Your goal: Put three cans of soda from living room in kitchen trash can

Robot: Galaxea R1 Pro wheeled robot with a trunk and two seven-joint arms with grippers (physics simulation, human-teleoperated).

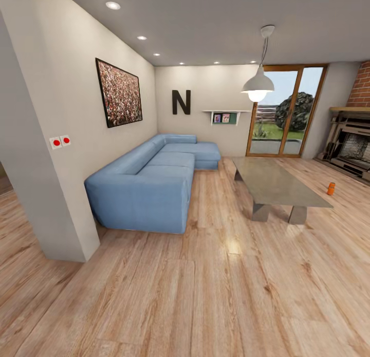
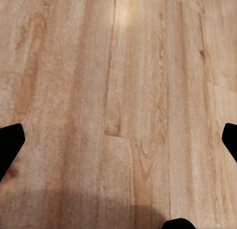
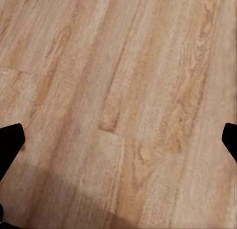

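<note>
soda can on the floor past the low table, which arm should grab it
Right, probably. The soda can stands on the wood floor to the right of the grey low table, on the robot's right side. Both grippers, left and right, are open and empty over bare floor.

L tool (image 2: 118, 140) spread wide, R tool (image 3: 118, 140) too — both downward

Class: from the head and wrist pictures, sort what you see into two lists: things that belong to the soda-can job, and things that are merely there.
Job:
can, standing on the floor beyond the table
left gripper, open
right gripper, open

Merely there:
sofa
table
lamp
painting
fireplace
glass doors
</note>
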